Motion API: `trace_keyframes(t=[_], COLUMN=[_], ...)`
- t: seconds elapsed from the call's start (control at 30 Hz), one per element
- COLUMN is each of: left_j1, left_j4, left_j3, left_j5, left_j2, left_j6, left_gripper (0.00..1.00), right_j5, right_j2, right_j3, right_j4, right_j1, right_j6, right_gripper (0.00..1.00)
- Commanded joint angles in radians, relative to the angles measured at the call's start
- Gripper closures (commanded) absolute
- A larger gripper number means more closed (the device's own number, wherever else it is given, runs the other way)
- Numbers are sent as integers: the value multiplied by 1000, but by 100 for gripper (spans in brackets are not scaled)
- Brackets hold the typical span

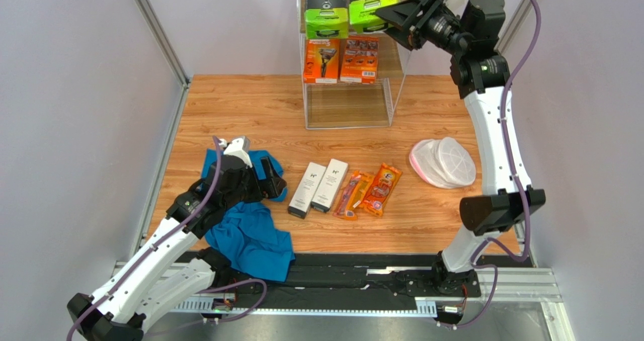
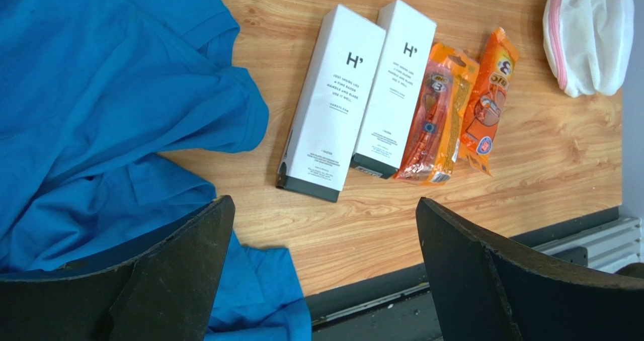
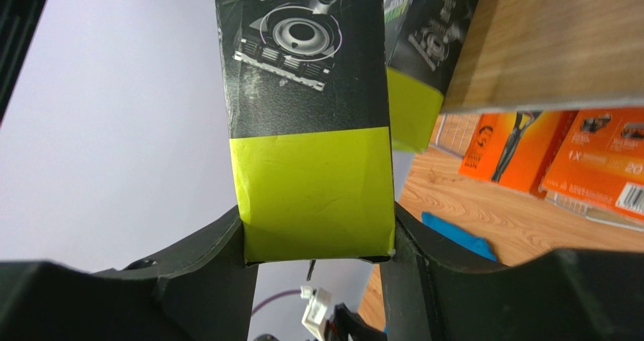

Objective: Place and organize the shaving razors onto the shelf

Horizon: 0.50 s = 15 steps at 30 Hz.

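Jaws of R gripper (image 3: 317,239) clamp the lime end of a black box (image 3: 306,130) on an upper tier of the shelf (image 1: 348,107), next to a 2nd black box (image 1: 326,13); orange boxes (image 1: 342,60) stand one tier below. L gripper (image 2: 321,209), jaws wide and empty, hangs over a blue cloth (image 2: 113,92) on the table (image 1: 227,107). Nearby lie two white boxes (image 2: 332,99) side by side, then two blister packs (image 2: 453,115), w/ a mesh pouch (image 2: 589,32) farther right.

Two lime-ended black boxes (image 1: 326,15) top the shelf (image 1: 348,107), orange boxes (image 1: 321,60) below. White boxes (image 1: 308,190) and orange blister packs (image 1: 382,189) lie on the worktop (image 1: 227,107).
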Motion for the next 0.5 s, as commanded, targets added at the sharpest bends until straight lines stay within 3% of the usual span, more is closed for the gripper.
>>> trace_keyframes(t=[0.0, 0.17, 0.47], left_j1=[-1, -1, -1], left_j4=[36, 38, 47], left_j3=[-12, -23, -30], left_j5=[25, 34, 51], left_j2=[-3, -3, -9], left_j6=[20, 23, 32], left_gripper=[1, 1, 1], right_j5=[-64, -75, -38], right_j2=[57, 130, 100], right_j3=[161, 199, 79], right_j4=[170, 184, 212], right_j1=[-26, -36, -37], right_j6=[95, 144, 145], right_gripper=[100, 100, 100])
